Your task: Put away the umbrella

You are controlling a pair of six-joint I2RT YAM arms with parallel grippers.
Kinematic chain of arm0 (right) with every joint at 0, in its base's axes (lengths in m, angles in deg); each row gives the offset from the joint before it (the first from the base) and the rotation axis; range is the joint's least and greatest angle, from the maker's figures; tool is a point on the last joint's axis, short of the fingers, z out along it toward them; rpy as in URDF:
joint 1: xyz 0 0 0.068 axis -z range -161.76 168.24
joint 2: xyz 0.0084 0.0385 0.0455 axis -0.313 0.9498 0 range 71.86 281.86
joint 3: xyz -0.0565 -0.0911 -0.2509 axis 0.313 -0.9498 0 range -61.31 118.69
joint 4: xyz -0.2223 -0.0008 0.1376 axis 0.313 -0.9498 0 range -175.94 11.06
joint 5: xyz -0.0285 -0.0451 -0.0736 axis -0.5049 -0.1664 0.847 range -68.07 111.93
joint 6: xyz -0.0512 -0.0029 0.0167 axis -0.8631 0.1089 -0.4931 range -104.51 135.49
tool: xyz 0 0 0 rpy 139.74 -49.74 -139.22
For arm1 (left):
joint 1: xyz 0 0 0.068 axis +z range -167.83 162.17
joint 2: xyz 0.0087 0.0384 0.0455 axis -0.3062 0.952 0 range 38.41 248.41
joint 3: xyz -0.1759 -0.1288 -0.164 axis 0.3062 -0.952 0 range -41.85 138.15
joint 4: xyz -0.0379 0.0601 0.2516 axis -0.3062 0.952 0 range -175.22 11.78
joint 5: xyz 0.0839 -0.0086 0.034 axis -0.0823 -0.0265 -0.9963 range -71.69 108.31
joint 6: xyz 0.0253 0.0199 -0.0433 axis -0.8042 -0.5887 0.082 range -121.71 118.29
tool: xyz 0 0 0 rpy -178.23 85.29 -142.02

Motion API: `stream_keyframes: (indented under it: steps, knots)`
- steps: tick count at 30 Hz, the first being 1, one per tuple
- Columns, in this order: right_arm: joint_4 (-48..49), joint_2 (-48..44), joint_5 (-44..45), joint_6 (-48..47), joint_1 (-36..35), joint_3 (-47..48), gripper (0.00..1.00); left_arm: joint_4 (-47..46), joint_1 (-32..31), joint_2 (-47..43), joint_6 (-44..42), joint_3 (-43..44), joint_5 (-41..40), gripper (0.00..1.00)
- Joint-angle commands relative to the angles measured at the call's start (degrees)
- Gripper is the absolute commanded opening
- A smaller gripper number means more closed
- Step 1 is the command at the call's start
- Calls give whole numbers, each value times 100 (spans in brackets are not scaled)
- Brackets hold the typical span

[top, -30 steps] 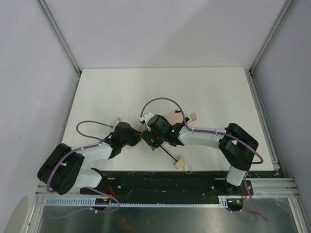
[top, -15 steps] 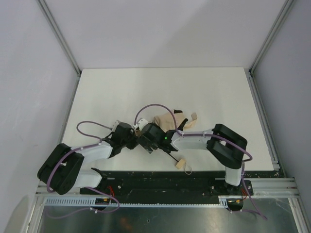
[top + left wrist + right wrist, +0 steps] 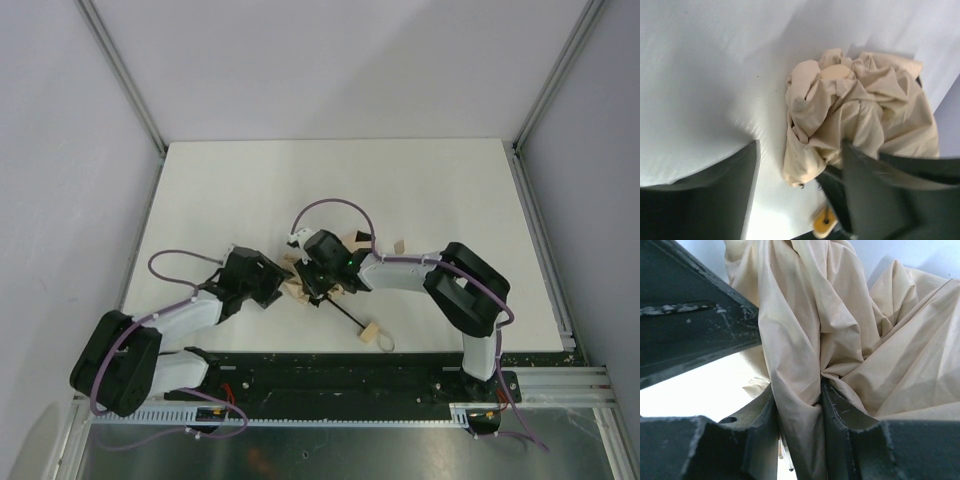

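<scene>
Your right claw (image 3: pixel 798 407) pinches a fold of the umbrella (image 3: pixel 850 315), likely to gather its canopy, while your left claw (image 3: pixel 800 152) gapes empty just beside it over the desk (image 3: pixel 700 75).

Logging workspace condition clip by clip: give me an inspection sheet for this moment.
Surface: white table.
Job's things: umbrella, beige canopy crumpled mid-table; black shaft and tan handle point toward the arm bases.
Clutter: nothing seen.
Grippers: right gripper pinching canopy fabric; left gripper open, fabric bunch at its fingertips.
Cables: purple cables arch over both arms.
Surroundings: metal frame posts, grey walls.
</scene>
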Motion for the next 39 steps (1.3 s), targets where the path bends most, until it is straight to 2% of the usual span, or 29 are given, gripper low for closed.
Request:
stream_keyframes:
  steps: [1, 3, 5, 8, 14, 21, 22, 25, 27, 30, 32, 33, 34, 36, 39]
  knots:
    - [-559, 450, -1202, 149, 171, -223, 2, 106, 159, -373, -67, 7, 479, 85]
    - [-533, 476, -1423, 116, 234, -226, 0, 110, 175, -502, 17, -44, 546, 96]
    - [-465, 463, -1668, 94, 322, -268, 0, 109, 182, -572, 115, -69, 506, 98]
    - [-270, 382, -2029, 93, 472, -407, 0, 107, 197, -407, 211, 42, 336, 99]
    - [-14, 238, -2420, 19, 578, -577, 0, 108, 160, 567, 426, 526, 153, 99]
    - [41, 174, -2597, -200, 521, -582, 0, 112, -205, 1307, 326, 830, -503, 98]
    - [31, 149, -2594, -237, 515, -582, 0, 113, -227, 1390, 322, 795, -499, 95]
    - [-8, 46, -2564, -390, 473, -581, 0, 112, -281, 1609, 165, 702, -471, 76]
    - [-44, -27, -2502, -513, 432, -581, 0, 114, -308, 1656, -28, 666, -546, 58]
    - [-28, -171, -2398, -558, 414, -587, 0, 186, -333, 1579, -326, 589, -676, 23]
    - [59, -323, -2243, -353, 422, -583, 3, 321, -337, 1515, -454, 566, -713, 9]
    - [110, -429, -2175, -172, 431, -578, 10, 363, -342, 1472, -508, 548, -731, 5]
    - [135, -561, -2101, 50, 444, -562, 21, 393, -344, 1424, -544, 522, -758, 2]
    - [113, -908, -1912, 561, 480, -530, 41, 426, -350, 1333, -570, 439, -767, 1]
    - [-91, -1559, -1758, 1309, 596, -521, 62, 444, -355, 1173, -555, 284, -688, 0]
